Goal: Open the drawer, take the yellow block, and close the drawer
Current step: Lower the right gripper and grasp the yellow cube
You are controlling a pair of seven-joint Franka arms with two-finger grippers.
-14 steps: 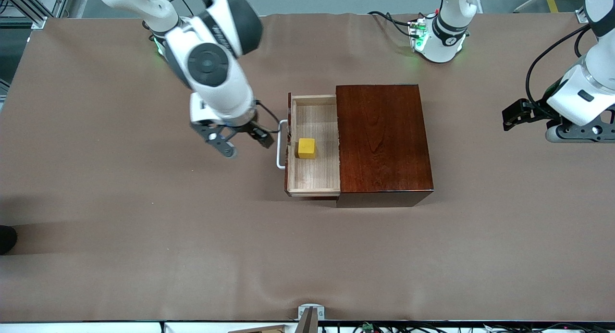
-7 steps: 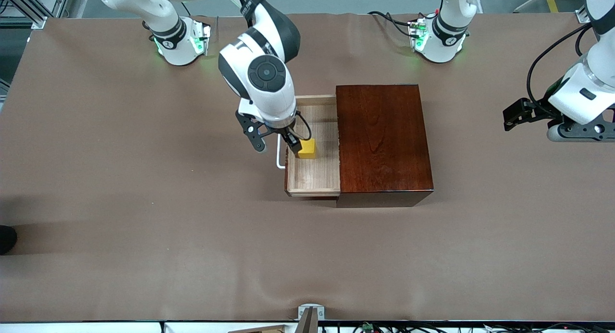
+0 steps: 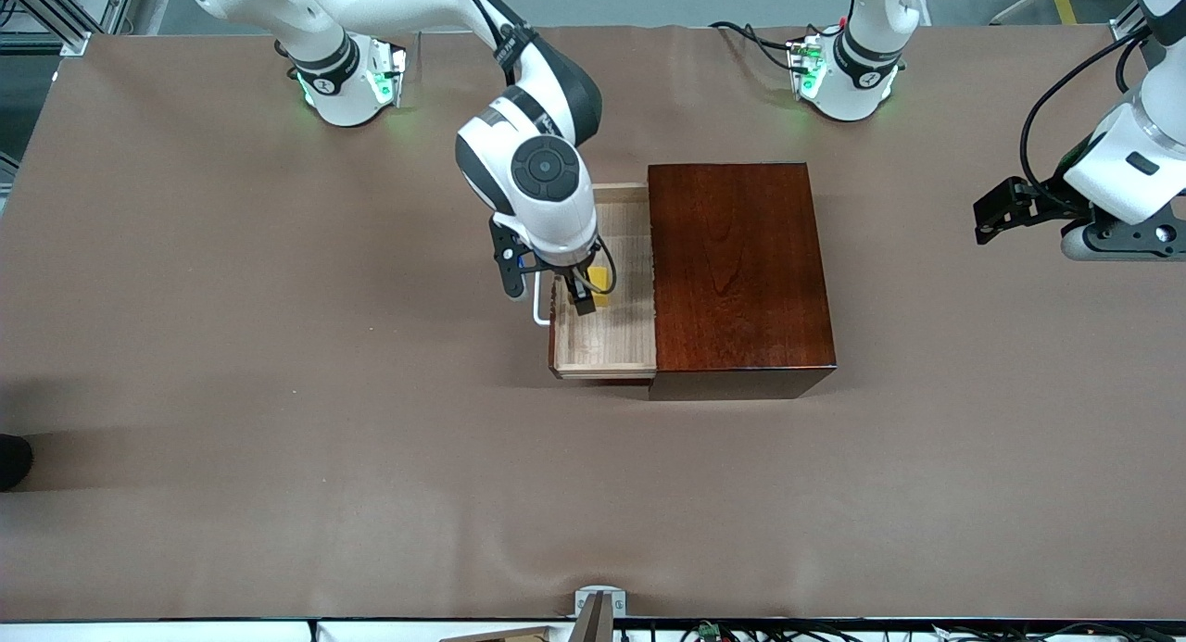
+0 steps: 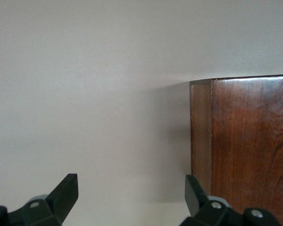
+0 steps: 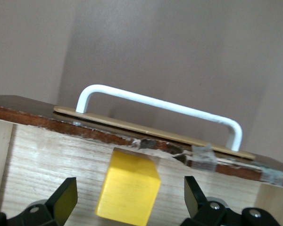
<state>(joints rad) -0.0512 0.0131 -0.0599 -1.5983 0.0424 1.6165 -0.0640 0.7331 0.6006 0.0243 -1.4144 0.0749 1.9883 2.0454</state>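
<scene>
The drawer [image 3: 607, 341] stands pulled out of the dark mahogany box [image 3: 737, 271], toward the right arm's end of the table, with its white loop handle [image 3: 539, 310] outermost. The yellow block [image 3: 601, 280] sits on the tray floor, half hidden by my right hand. My right gripper [image 3: 548, 292] is open over the drawer. In the right wrist view the block [image 5: 128, 188] lies between the open fingers [image 5: 61, 200], apart from both, close to the drawer front [image 5: 108, 126] and handle [image 5: 160, 106]. My left gripper [image 3: 1126, 244] waits open in the air at the left arm's end of the table.
The left wrist view shows the open left gripper [image 4: 132, 197], empty, with a corner of the box [image 4: 245, 141] and bare brown table [image 4: 85, 94] ahead. Both arm bases [image 3: 343, 77] stand along the table edge farthest from the front camera.
My right gripper has moved from beside the handle to over the open drawer and the yellow block, still open. The left hand has risen slightly.
</scene>
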